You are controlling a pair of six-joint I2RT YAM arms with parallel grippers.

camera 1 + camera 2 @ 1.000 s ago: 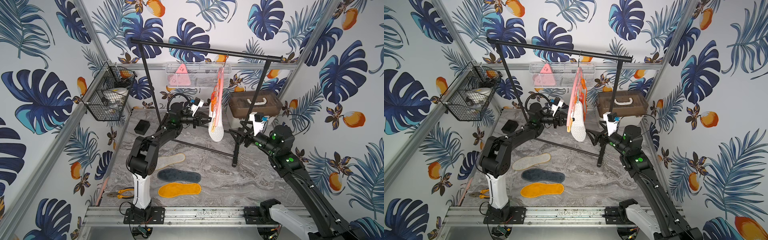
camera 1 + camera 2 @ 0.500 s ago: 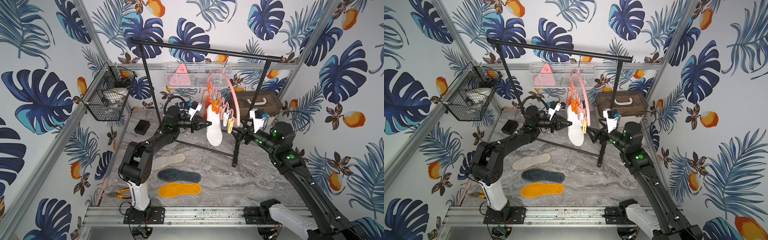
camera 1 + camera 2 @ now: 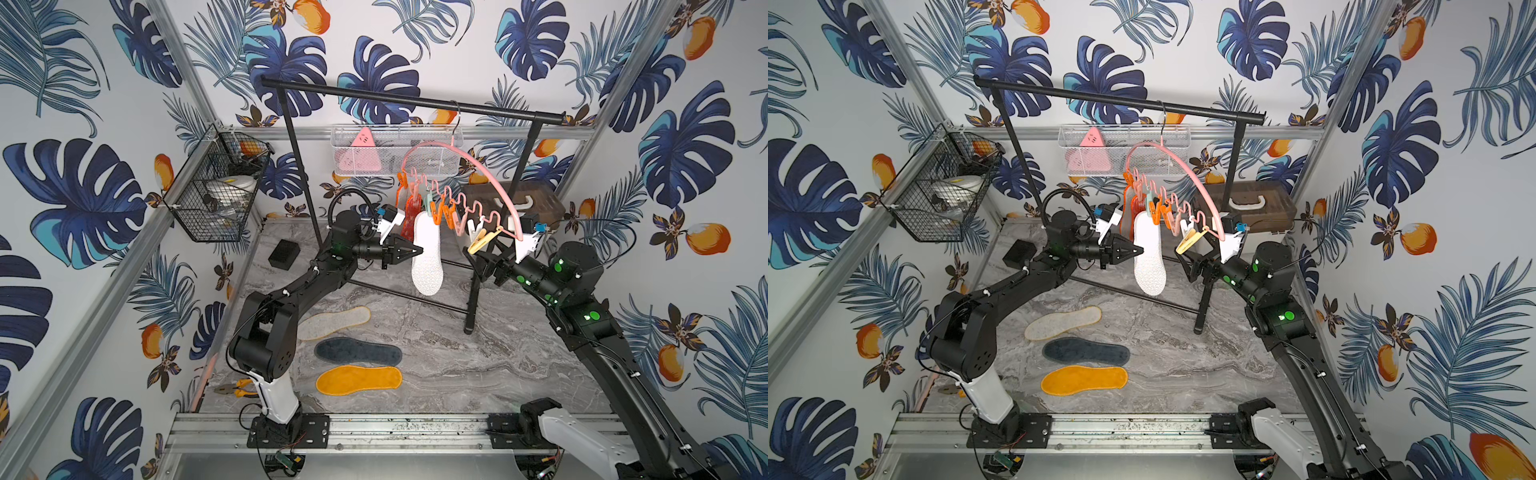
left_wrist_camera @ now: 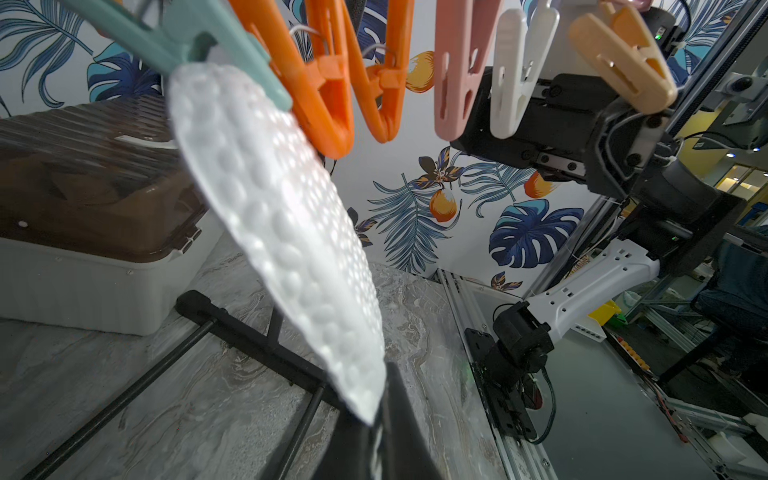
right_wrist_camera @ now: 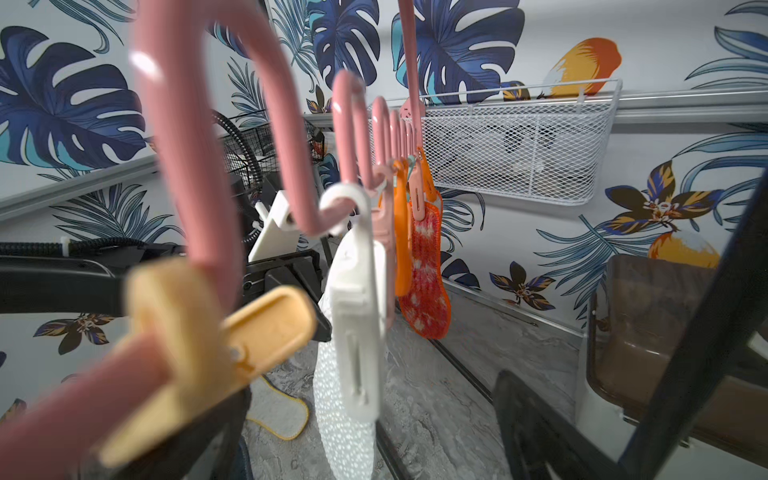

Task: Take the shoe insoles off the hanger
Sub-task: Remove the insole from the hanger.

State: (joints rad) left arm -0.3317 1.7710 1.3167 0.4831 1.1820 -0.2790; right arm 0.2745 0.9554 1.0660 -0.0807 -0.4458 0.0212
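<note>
Left gripper (image 3: 417,250) is pinched tight on the white bumpy insole (image 3: 427,257), which hangs from a mint clip (image 4: 199,37) on the pink hanger (image 3: 478,166)! Right gripper (image 3: 482,264) has its jaws spread wide beneath the yellow clip (image 3: 482,243). At the hanger's seven o'clock the cream insole (image 3: 334,323), navy insole (image 3: 357,351) and orange insole (image 3: 359,379) lie flat.

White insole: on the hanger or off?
On. The insole hangs from the hanger by a mint clip; the left gripper is shut on its edge.

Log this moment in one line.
left gripper: shut on white insole | right gripper: open by yellow clip | hanger: white insole, red patterned insole clipped | table: orange insole, navy insole, cream insole
</note>
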